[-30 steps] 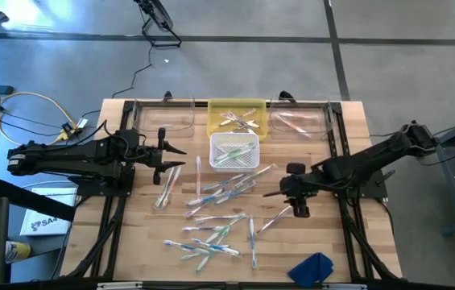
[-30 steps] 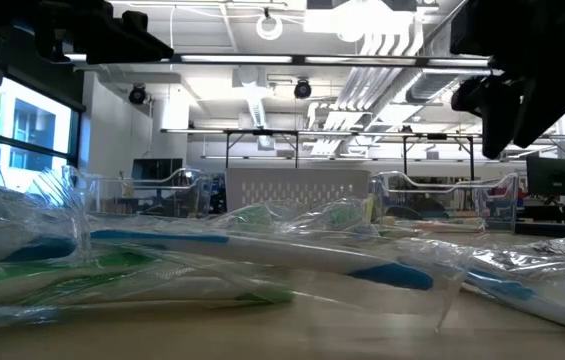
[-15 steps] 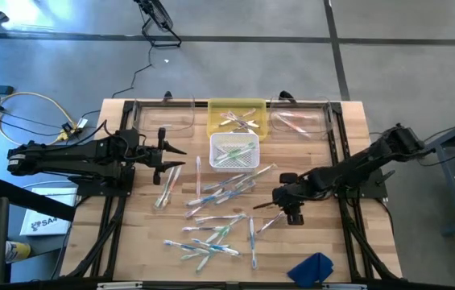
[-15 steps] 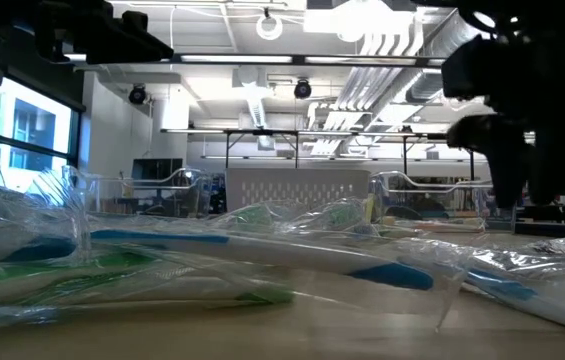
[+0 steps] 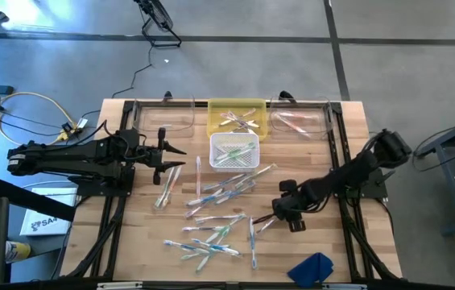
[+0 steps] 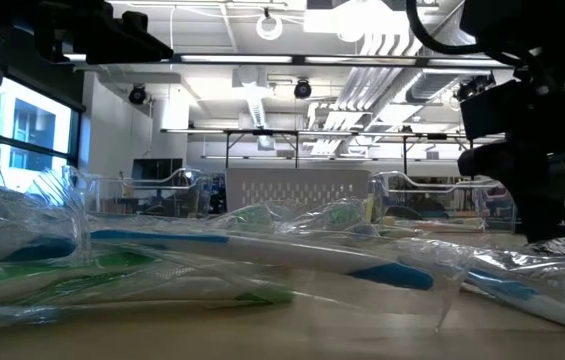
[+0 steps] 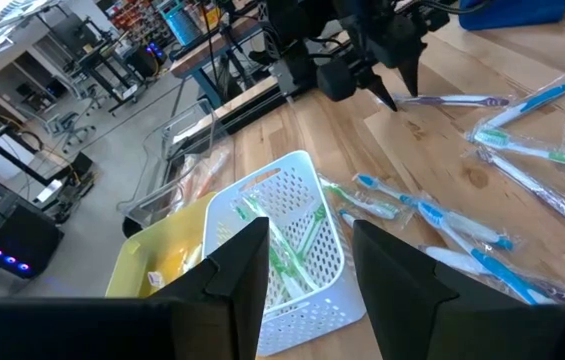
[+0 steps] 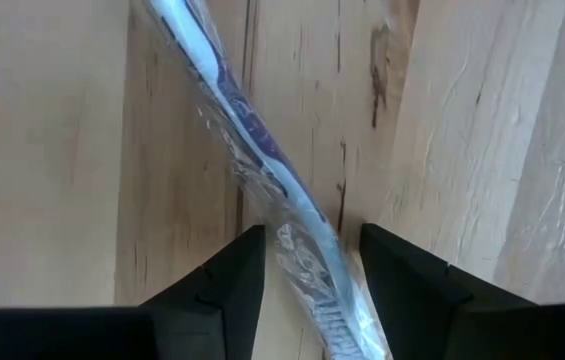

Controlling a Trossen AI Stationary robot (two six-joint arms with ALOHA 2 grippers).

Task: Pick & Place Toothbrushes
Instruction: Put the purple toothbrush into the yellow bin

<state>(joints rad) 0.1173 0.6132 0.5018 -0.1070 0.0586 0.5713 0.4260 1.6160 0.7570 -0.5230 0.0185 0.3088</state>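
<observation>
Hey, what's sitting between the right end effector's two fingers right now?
A wrapped toothbrush with purple markings lies on the wooden table, running between the open fingers of the right end effector. The right wrist view shows it.

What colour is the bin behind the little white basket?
Yellow. The bin sits just behind the white basket, clearest in the high view.

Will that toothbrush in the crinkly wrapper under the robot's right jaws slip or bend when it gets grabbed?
Probably a bit slippery: the wrapped toothbrush sits in glossy clear film, so the open right gripper, its jaws either side of it, may slide on the plastic. It looks thin and straight, so likely stiff and light. Lying flat on the wooden table, it may skid when nudged.
</observation>
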